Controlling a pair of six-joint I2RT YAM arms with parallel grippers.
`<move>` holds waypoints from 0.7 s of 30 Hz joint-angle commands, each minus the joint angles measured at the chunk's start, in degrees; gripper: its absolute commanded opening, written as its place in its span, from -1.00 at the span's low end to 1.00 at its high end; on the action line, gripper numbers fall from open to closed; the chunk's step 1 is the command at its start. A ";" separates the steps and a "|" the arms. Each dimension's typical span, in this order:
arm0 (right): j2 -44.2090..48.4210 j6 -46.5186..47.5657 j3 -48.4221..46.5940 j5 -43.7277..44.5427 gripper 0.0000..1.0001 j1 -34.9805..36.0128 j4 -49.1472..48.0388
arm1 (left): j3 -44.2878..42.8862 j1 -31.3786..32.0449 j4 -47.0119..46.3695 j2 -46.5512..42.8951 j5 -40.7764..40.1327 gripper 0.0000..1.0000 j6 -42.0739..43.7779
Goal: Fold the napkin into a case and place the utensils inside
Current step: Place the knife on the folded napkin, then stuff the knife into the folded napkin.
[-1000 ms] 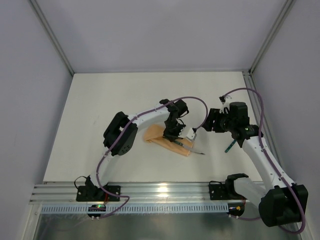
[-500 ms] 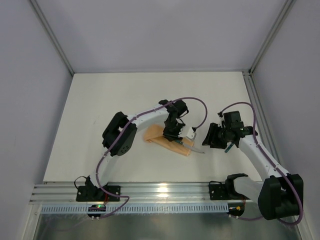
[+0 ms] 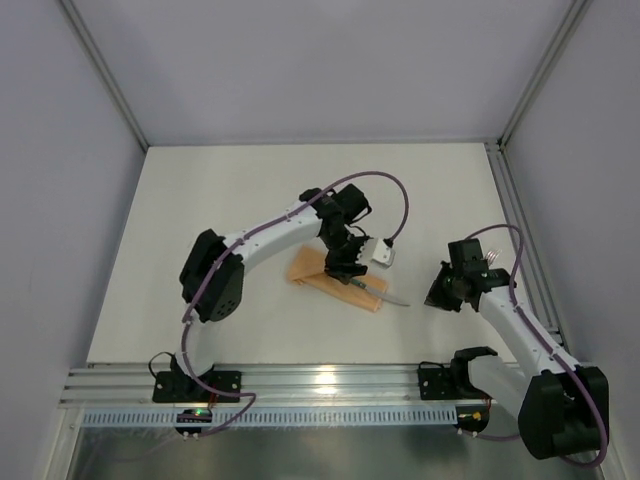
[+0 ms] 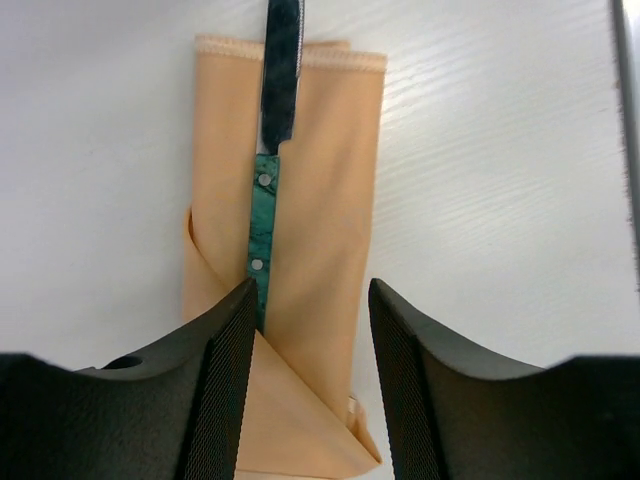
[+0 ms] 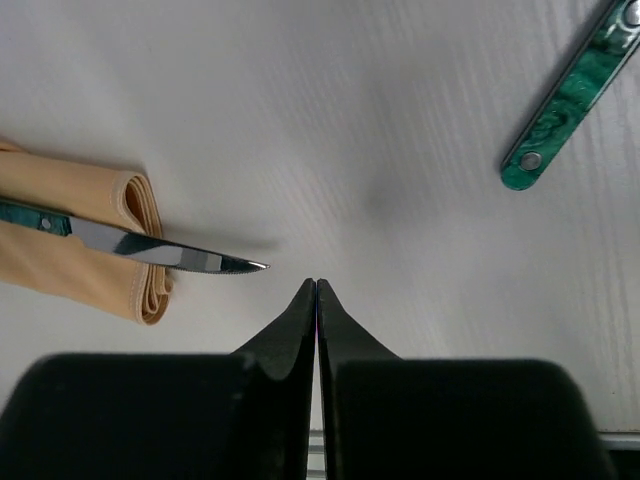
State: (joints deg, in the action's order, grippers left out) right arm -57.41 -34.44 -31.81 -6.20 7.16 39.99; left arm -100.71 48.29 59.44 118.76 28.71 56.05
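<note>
Peach case (image 4: 330, 200), knife (image 4: 262, 230) tucked inside, just beyond parted left jaws.

Flat peach case (image 4: 330, 200) with teal-handled knife (image 4: 262, 230) in its fold, blade out; second teal handle (image 5: 570, 95) well apart.

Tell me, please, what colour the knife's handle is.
The handle is marbled teal-green, clearest in the left wrist view.

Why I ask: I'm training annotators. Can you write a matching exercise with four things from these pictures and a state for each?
1. knife
2. second utensil
3. left fingers
4. right fingers

A. pressed together, empty
B. on bare table
C. along the case, blade past its edge
D. apart, above the case

Pairs: 1-C, 2-B, 3-D, 4-A
</note>
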 commanded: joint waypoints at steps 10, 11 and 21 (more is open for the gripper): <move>-4.90 -10.03 2.02 17.96 -0.93 11.10 -0.70 | 9.81 -17.32 -13.63 -13.73 -9.35 -0.37 -35.91; -5.34 -10.82 1.84 18.84 -0.92 12.17 -0.61 | 10.87 -19.18 -15.82 -13.56 -10.68 -0.38 -36.80; -15.36 -14.43 -1.15 22.81 -0.93 19.73 -1.93 | 17.12 -22.72 -21.39 -7.05 -18.16 -0.55 -36.80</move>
State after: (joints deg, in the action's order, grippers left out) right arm -69.80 -46.26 -32.91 13.91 25.74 39.29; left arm -84.01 24.25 40.97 110.56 11.29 21.02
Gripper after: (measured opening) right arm 0.038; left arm 0.241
